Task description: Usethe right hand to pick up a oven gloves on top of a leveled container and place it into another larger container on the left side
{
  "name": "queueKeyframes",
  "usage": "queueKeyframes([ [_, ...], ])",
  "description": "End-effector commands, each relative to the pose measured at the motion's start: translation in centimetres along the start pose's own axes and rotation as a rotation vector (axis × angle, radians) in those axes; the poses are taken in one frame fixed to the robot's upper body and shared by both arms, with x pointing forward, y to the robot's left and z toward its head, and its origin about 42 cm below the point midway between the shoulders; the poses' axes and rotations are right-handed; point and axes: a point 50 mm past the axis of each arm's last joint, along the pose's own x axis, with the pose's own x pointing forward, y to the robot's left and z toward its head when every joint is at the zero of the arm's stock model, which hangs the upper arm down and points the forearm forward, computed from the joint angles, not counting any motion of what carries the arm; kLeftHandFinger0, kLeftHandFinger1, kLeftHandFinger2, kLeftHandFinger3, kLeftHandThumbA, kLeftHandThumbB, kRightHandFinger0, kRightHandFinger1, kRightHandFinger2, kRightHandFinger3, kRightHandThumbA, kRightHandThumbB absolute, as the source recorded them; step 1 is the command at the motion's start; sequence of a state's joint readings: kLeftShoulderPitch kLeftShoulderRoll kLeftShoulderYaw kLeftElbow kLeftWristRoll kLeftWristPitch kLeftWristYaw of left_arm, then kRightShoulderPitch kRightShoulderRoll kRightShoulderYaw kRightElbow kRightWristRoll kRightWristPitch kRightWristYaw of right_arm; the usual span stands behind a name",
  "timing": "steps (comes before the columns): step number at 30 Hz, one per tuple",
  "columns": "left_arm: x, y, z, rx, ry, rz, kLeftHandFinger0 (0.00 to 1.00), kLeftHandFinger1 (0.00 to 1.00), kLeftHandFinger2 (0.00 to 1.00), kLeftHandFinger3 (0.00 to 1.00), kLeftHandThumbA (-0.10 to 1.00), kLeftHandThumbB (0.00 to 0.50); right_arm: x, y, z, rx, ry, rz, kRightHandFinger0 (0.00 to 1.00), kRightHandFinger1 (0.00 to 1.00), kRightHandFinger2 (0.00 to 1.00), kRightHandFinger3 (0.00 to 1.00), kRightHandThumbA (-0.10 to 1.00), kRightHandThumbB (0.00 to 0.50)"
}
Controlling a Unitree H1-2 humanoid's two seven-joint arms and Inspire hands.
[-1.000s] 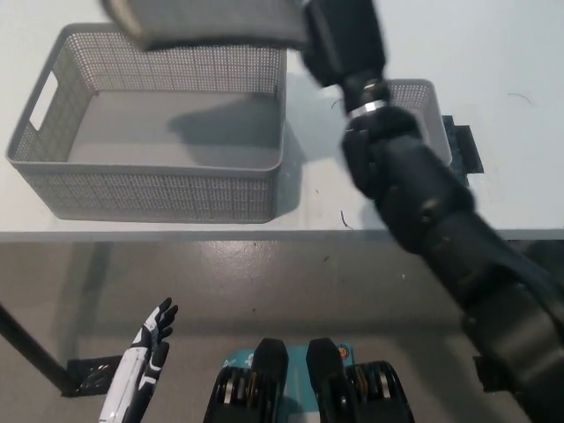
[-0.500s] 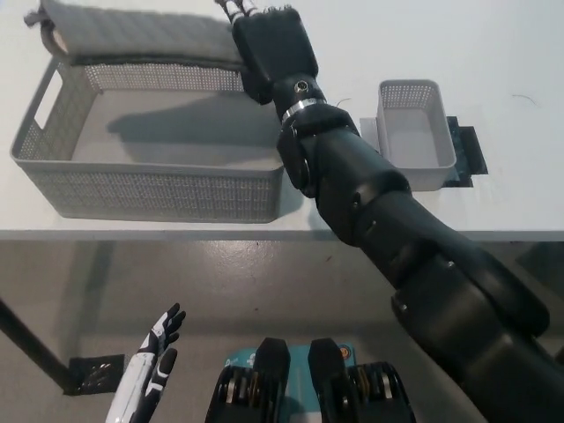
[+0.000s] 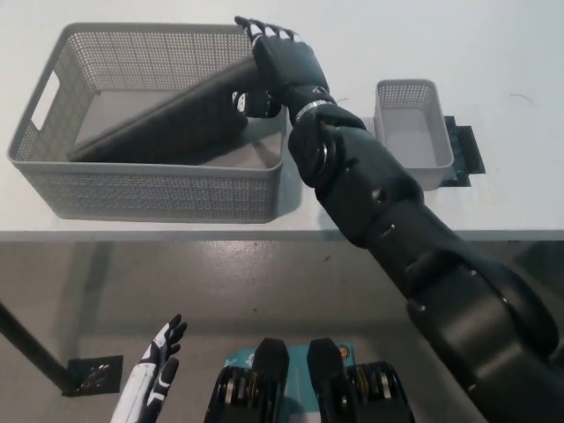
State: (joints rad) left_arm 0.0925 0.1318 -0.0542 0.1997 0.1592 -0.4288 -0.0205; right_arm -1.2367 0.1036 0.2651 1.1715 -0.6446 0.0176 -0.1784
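Grey oven glove (image 3: 167,119): lying tilted inside large mesh basket (image 3: 53,189), upper end leaning near right wall.
Right hand (image 3: 280,66): opening, fingers spread, possibly touching glove end.
Risk: snagging glove while retreating.
Left hand (image 3: 159,370): resting low, open.

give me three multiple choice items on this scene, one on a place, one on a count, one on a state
1. Where is the glove?
A. inside the large basket
B. on the small basket
C. on the floor

2. How many mesh baskets stand on the table?
A. one
B. two
C. three

3. How does the glove lie?
A. flat on the basket floor
B. slanted, its right end raised near the right hand
C. rolled into a ball

Answers:
1 A, the glove sits within the large basket's walls.
2 B, one large and one small basket show.
3 B, its right end is up by the rim and its left end is down on the floor of the basket.

The left hand rests low, below the table edge.
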Motion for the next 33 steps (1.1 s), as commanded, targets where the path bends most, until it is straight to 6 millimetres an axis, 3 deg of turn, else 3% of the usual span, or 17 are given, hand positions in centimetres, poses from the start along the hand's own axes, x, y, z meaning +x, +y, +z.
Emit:
queueKeyframes([
  [1,-3.1,-1.8,-0.5,-0.007,0.017,-0.055,1.00,1.00,1.00,1.00,1.00,0.088,-8.5,-22.0,8.9,1.469,-0.931,0.205,1.00,1.00,1.00,1.00,1.00,0.500],
  [3,-3.5,-2.1,-0.6,-0.012,0.027,-0.058,1.00,1.00,1.00,1.00,1.00,0.086,-12.1,-24.5,8.6,1.550,-1.024,0.030,1.00,1.00,1.00,1.00,1.00,0.500],
  [5,-3.8,-2.1,-0.7,-0.018,0.034,-0.060,1.00,1.00,1.00,1.00,1.00,0.080,-17.0,-27.5,7.3,1.498,-1.096,-0.270,1.00,1.00,1.00,1.00,1.00,0.494],
  [6,-4.0,-2.0,-0.8,-0.015,0.037,-0.063,1.00,1.00,1.00,1.00,1.00,0.070,-18.6,-28.2,6.4,1.417,-1.110,-0.368,1.00,1.00,1.00,1.00,1.00,0.458],
  [8,-4.1,-2.0,-0.8,-0.003,0.039,-0.068,1.00,1.00,1.00,1.00,1.00,0.058,-23.2,-29.7,3.9,1.178,-1.118,-0.578,1.00,1.00,1.00,1.00,1.00,0.452],
  [9,-4.1,-1.9,-0.8,0.000,0.038,-0.068,1.00,1.00,1.00,1.00,1.00,0.065,-24.9,-29.9,3.0,1.113,-1.129,-0.615,1.00,1.00,1.00,1.00,1.00,0.426],
  [11,-4.1,-1.7,-0.8,0.003,0.038,-0.069,1.00,1.00,1.00,1.00,1.00,0.065,-27.3,-29.9,1.9,1.034,-1.132,-0.662,1.00,1.00,1.00,1.00,1.00,0.429],
  [12,-4.3,-1.6,-0.9,0.003,0.040,-0.070,1.00,1.00,1.00,1.00,1.00,0.060,-29.9,-29.6,0.3,0.931,-1.125,-0.670,1.00,1.00,1.00,1.00,1.00,0.421],
  [17,-4.2,-1.5,-1.0,0.012,0.044,-0.072,1.00,1.00,1.00,1.00,1.00,0.059,-36.2,-26.8,-4.3,0.807,-1.058,-0.679,1.00,1.00,1.00,1.00,1.00,0.412],
  [18,-4.2,-1.6,-1.1,0.006,0.047,-0.071,1.00,1.00,1.00,1.00,1.00,0.053,-38.3,-26.2,-5.6,0.755,-1.015,-0.690,1.00,1.00,1.00,1.00,1.00,0.435],
  [20,-4.1,-1.6,-1.1,0.006,0.046,-0.070,1.00,1.00,1.00,1.00,1.00,0.044,-39.8,-25.9,-6.5,0.749,-1.006,-0.684,1.00,1.00,1.00,1.00,1.00,0.425],
  [23,-4.1,-1.8,-1.1,0.010,0.048,-0.070,1.00,1.00,1.00,1.00,1.00,0.038,-42.5,-25.7,-7.6,0.741,-0.986,-0.726,1.00,1.00,1.00,1.00,1.00,0.473],
  [25,-4.0,-2.0,-1.2,0.009,0.049,-0.071,1.00,1.00,1.00,1.00,1.00,0.051,-44.0,-25.5,-7.8,0.758,-0.985,-0.742,1.00,1.00,1.00,1.00,1.00,0.477],
  [27,-3.7,-2.1,-1.1,0.007,0.043,-0.075,1.00,1.00,1.00,1.00,1.00,0.058,-45.7,-24.5,-7.9,0.772,-0.986,-0.734,1.00,1.00,1.00,1.00,1.00,0.451],
  [28,-3.6,-2.1,-1.1,0.007,0.040,-0.074,1.00,1.00,1.00,1.00,1.00,0.060,-46.1,-23.7,-8.0,0.789,-0.985,-0.716,1.00,1.00,1.00,1.00,1.00,0.430],
  [33,-2.6,-1.7,-0.9,0.000,0.023,-0.068,1.00,1.00,1.00,1.00,1.00,0.039,-47.7,-16.4,-8.2,0.904,-0.879,-0.501,1.00,1.00,1.00,1.00,1.00,0.422],
])
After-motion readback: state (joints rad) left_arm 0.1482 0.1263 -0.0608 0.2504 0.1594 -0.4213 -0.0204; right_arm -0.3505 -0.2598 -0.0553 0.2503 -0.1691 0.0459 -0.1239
